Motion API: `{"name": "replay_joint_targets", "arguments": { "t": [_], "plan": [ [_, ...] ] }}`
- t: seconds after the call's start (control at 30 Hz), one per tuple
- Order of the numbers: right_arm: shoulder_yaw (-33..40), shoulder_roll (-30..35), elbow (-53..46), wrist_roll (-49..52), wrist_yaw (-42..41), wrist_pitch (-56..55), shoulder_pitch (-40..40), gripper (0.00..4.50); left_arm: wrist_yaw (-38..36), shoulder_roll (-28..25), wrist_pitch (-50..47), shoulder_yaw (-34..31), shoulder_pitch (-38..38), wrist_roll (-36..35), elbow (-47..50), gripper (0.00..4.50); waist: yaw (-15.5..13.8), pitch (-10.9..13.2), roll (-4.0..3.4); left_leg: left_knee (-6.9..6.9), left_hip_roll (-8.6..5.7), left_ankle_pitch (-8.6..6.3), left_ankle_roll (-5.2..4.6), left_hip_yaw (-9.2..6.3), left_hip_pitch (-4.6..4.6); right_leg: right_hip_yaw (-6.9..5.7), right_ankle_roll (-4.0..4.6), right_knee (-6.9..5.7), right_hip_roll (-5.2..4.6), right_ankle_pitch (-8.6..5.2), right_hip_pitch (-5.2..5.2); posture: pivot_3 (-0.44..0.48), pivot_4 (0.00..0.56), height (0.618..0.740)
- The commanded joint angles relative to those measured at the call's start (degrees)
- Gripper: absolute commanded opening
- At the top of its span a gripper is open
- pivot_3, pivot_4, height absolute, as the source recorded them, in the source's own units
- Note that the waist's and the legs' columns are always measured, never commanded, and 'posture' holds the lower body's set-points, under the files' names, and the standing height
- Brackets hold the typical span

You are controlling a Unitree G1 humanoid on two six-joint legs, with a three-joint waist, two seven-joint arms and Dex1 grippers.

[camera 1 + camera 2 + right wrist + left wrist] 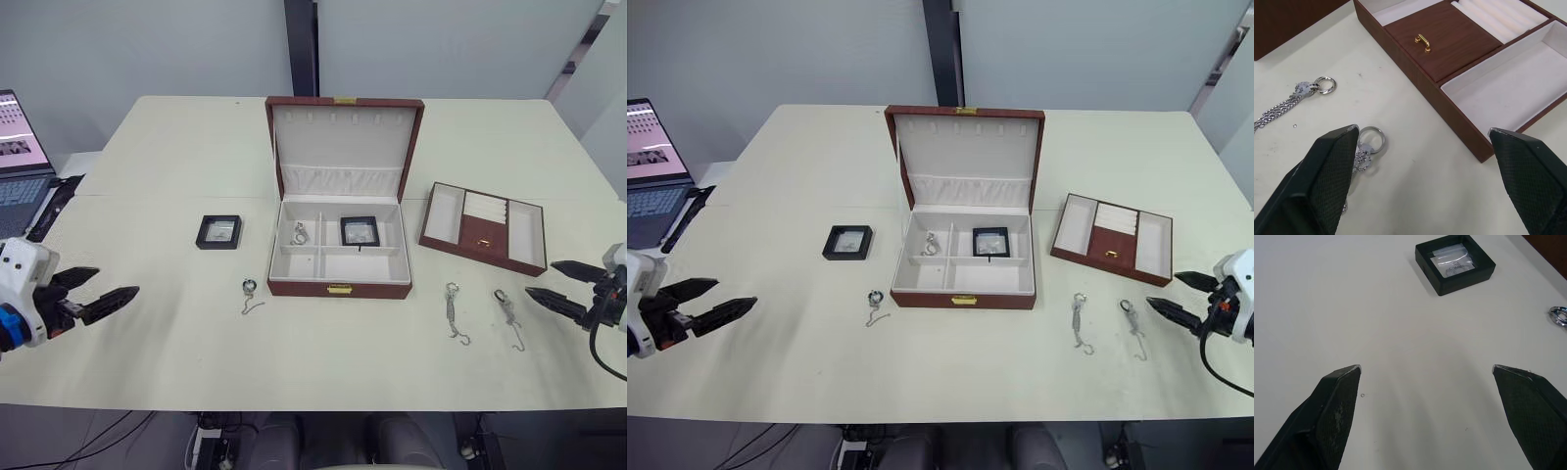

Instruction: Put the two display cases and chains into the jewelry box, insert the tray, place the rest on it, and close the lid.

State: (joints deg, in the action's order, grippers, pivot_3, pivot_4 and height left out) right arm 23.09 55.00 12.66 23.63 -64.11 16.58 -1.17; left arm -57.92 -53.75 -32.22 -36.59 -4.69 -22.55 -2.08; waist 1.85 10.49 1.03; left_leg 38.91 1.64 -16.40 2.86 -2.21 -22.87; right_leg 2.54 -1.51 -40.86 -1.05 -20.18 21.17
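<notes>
Left eye view: jewelry box [338, 264] sits mid-table, lid [344, 145] up. 1 display case [360, 231] is already in its back right compartment, with a small chain [300, 233] in the cell beside it. 2nd display case [218, 232] and a short chain [250, 295] lie left of the box, likely the left gripper's [102, 291] job. Tray [483, 227] sits right of the box, 2 long chains [457, 311] in front of it, near the right gripper [556, 286]. Both grippers hover spread apart, holding nothing.
</notes>
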Motion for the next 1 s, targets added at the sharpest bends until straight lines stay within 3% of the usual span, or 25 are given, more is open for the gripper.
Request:
{"name": "replay_joint_targets", "arguments": {
  "t": [0.03, 0.77, 0.9, 1.0],
  "plan": [
    [1.6, 1.0, 0.4, -0.3, -0.1, -1.2, 0.1, 4.50, 1.0, -0.5, 1.5, -2.4, -0.6, -0.3, -0.2, 4.47, 0.0, 0.0, 0.00, 0.00, 0.00, 0.00, 0.00, 0.01, 0.00, 0.00, 0.00, 0.00, 0.00, 0.00, 0.00, 0.000, 0.150, 0.740],
    [2.2, 0.6, 0.6, 0.4, 0.0, -1.5, 0.2, 4.50, 1.9, -0.7, 1.0, 0.3, 1.0, -1.4, 1.5, 4.47, 0.0, 0.0, 0.00, -0.01, 0.00, 0.00, 0.00, 0.01, 0.00, 0.00, 0.00, 0.00, 0.00, 0.00, 0.00, 0.000, 0.150, 0.740],
    [1.4, 0.2, -4.0, 2.5, -0.4, 0.6, -0.7, 4.50, 0.5, -1.5, 0.9, 1.2, 0.6, -1.8, 2.5, 4.47, 0.0, 0.0, 0.00, -0.01, 0.00, 0.00, 0.00, 0.01, 0.00, 0.00, 0.00, -0.01, 0.00, 0.00, 0.00, 0.000, 0.150, 0.740],
    [-0.3, -0.8, -13.5, 6.3, 0.1, 5.0, -1.8, 4.50, -0.7, -2.2, 1.7, 3.7, 1.6, -1.5, 2.7, 4.47, 0.1, 0.0, -0.01, -0.01, 0.02, 0.00, 0.00, 0.00, 0.00, -0.01, 0.00, -0.02, 0.01, 0.00, 0.01, 0.000, 0.150, 0.740]
  ]
}}
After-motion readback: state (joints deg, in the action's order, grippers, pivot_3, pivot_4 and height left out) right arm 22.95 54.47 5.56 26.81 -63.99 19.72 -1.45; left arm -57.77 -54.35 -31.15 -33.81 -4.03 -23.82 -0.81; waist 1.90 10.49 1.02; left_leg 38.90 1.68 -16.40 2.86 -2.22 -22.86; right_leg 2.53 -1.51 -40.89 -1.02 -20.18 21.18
